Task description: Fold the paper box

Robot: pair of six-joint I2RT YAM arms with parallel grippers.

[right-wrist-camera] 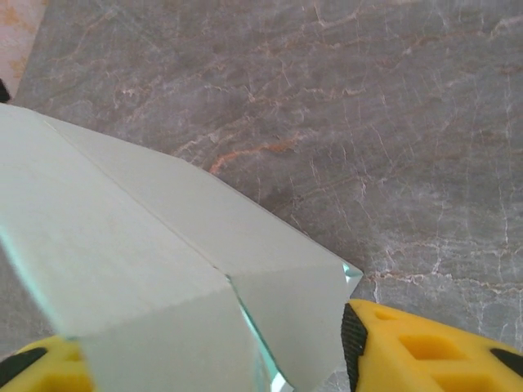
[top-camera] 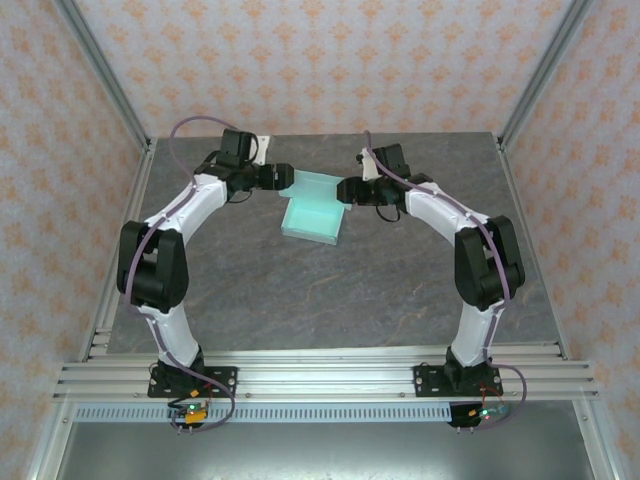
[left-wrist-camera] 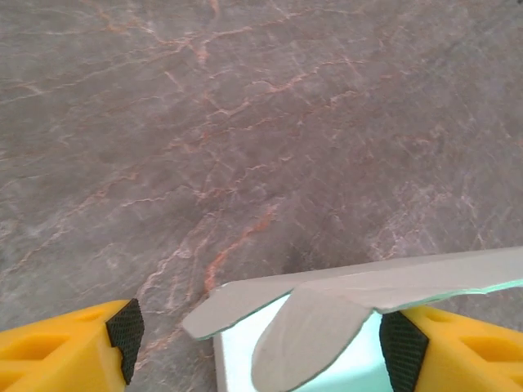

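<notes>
Aluminium rails, grey veined tabletop, paper box, patterned walls

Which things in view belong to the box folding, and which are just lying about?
Part of the job:
- paper box, partly folded
- left gripper and right gripper, one at each side of its far end

Not part of the job:
- grey marbled table
- aluminium frame rails
- patterned walls
</notes>
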